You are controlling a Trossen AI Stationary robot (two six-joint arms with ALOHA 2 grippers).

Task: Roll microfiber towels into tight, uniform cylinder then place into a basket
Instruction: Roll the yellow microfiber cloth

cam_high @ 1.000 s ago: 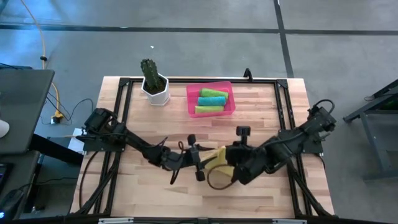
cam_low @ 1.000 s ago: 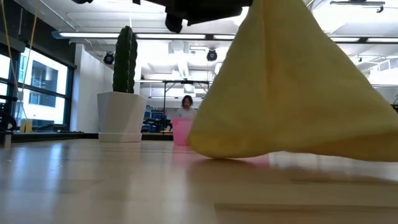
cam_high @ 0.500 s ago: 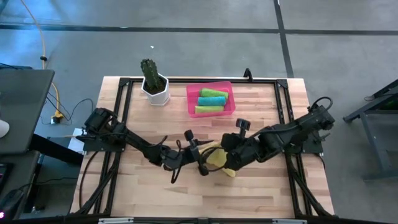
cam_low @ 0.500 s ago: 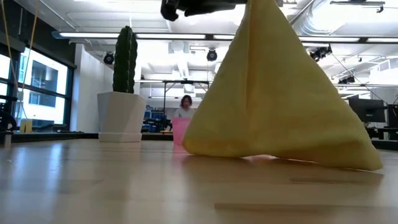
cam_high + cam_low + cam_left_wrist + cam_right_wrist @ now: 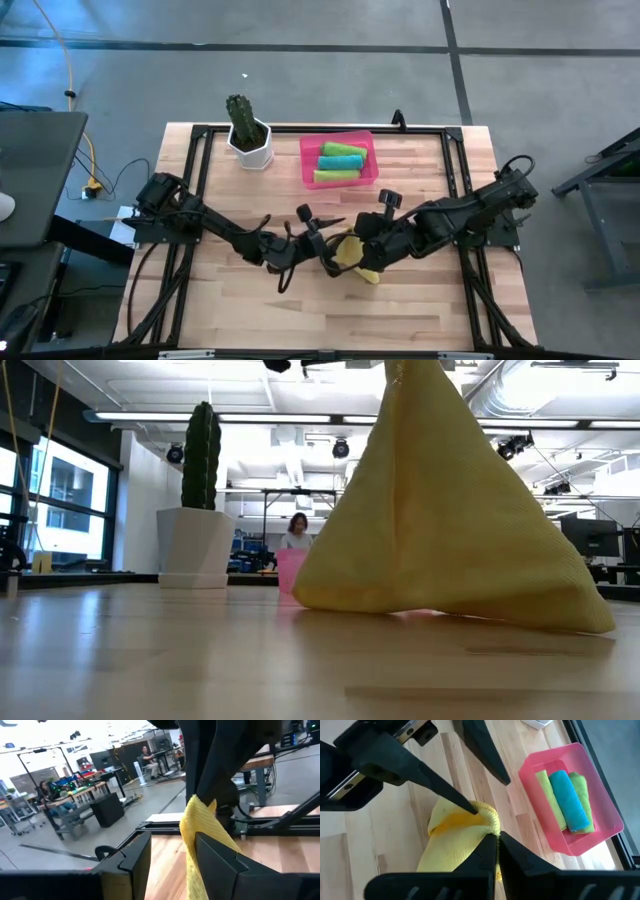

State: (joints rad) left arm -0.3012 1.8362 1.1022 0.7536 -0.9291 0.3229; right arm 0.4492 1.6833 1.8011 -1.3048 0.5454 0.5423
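The yellow towel (image 5: 440,530) stands like a tent near the middle of the table, with its lower edge on the wood. My right gripper (image 5: 495,845) is shut on its bunched top. Coming level from the table's left, my left gripper (image 5: 172,865) is open, one finger at the towel's upper part (image 5: 197,820) and the other clear of it. One left finger (image 5: 440,785) reaches the bunched top, but I cannot tell whether it touches. The pink basket (image 5: 307,165) sits at the far middle and holds two lime green rolls and a teal roll (image 5: 567,800). My right gripper pinches the yellow towel's gathered top (image 5: 489,820) between its two fingers, slanting down from the table's right. Several folds are bunched there. The towel hangs below the fingers and spreads out, and its lower edge (image 5: 450,610) rests on the table.
A white pot with a green cactus (image 5: 248,135) stands at the far left, beside the basket. Black frame rails (image 5: 330,128) run along the table's edges. Bare wood lies near the front edge (image 5: 330,320). A person shows in the room behind (image 5: 299,532).
My right gripper has carried the towel's top toward the table's left and a little farther back, rolling as it went. The towel's right end has slid in along the table, so the tent is narrower and steeper. My left gripper has risen a little and rolled, staying open.
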